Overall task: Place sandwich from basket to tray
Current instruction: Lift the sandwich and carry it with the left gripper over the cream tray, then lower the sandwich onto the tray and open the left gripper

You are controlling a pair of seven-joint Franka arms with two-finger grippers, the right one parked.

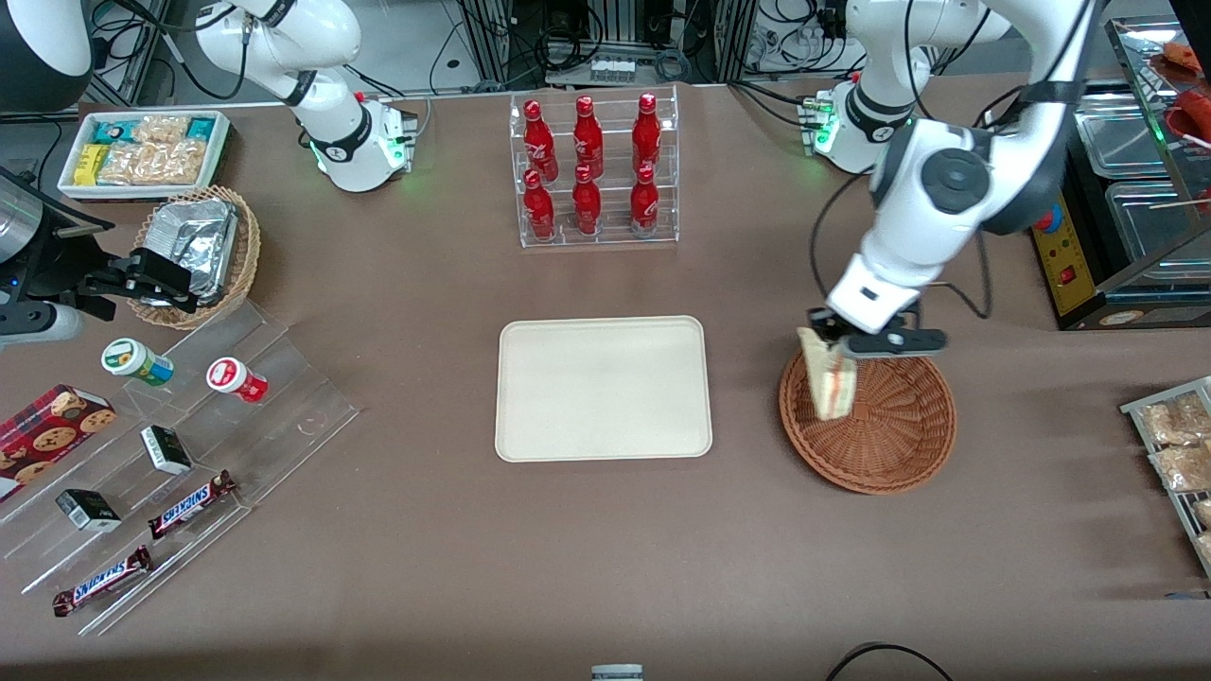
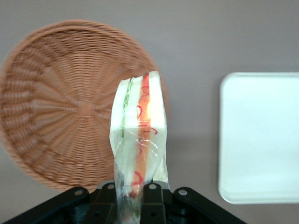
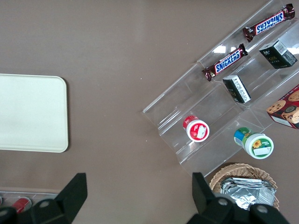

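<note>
I see the gripper (image 1: 836, 342) above the rim of the basket (image 1: 889, 440), at the edge nearest the tray (image 1: 604, 388). It is clenched on the sandwich (image 1: 828, 380), gripping the wedge at one end. The sandwich hangs below the fingers, lifted clear of the weave, wrapped in clear film.

Left wrist view: the sandwich (image 2: 139, 140) stands out from between the black fingers (image 2: 152, 198), cut edge toward the camera, green layer on one side, red on the other. The basket (image 2: 60, 102) lies under it with nothing inside; part of the wedge overhangs the basket rim and the bare table (image 2: 196, 42). The tray (image 2: 261, 135) is near the basket, apart from it, with a strip of table between them. Nothing lies on the tray.

Front view, other things noted: a clear rack of red bottles (image 1: 594, 170) stands farther from the camera than the tray. Toward the parked arm's end of the table I see a clear stepped stand (image 1: 189, 454) carrying two Snickers bars (image 1: 189, 504), small dark boxes and two round tubs, a tan wicker basket with foil (image 1: 199, 253), and a white bin of snack packets (image 1: 147, 151). At the working arm's end, a wire rack with bagged snacks (image 1: 1178, 445) shows at the table's edge.
</note>
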